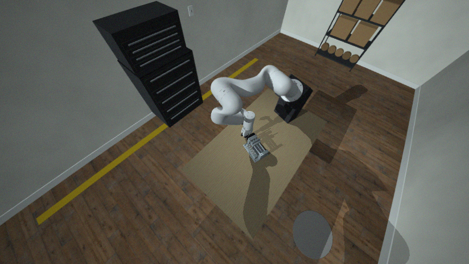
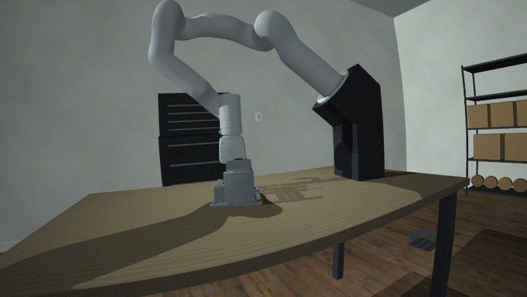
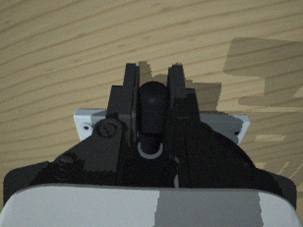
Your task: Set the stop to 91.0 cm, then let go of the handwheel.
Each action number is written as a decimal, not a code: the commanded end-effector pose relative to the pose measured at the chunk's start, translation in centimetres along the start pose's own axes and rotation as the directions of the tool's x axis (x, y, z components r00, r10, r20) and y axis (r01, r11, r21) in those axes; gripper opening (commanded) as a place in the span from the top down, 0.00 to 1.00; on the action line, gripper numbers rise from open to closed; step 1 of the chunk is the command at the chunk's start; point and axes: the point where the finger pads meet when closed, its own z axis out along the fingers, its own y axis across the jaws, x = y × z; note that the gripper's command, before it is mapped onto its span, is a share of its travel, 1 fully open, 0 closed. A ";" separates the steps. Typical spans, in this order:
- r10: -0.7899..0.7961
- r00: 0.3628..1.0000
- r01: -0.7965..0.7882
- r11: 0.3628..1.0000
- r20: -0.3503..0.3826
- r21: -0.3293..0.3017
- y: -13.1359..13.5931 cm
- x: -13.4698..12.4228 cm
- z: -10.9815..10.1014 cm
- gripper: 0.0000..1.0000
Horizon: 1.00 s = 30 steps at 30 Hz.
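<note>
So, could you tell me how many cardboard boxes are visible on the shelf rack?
5 in the top view: three on the shelf rack's upper level, two below; others may be cropped out.

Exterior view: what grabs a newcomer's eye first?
The white arm arching high from its black pedestal at the table's far side and coming straight down onto a small grey device near the middle of the wooden table. In the wrist view, the gripper is shut on a dark knob, the handwheel. Behind the arm, a black drawer cabinet stands against the wall.
</note>
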 end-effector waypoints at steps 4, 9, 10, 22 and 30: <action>0.000 1.000 0.000 1.000 0.000 -0.001 -0.4 0.0 -0.5 0.94; 0.000 1.000 0.000 1.000 0.000 -0.001 -0.7 0.0 -1.0 0.94; 0.000 1.000 0.000 1.000 0.000 -0.001 -0.8 0.0 -1.1 0.94; 0.000 1.000 0.000 1.000 0.000 -0.001 -1.1 0.0 -2.5 0.94; 0.000 1.000 0.000 1.000 0.000 -0.001 -0.8 0.0 -4.0 0.94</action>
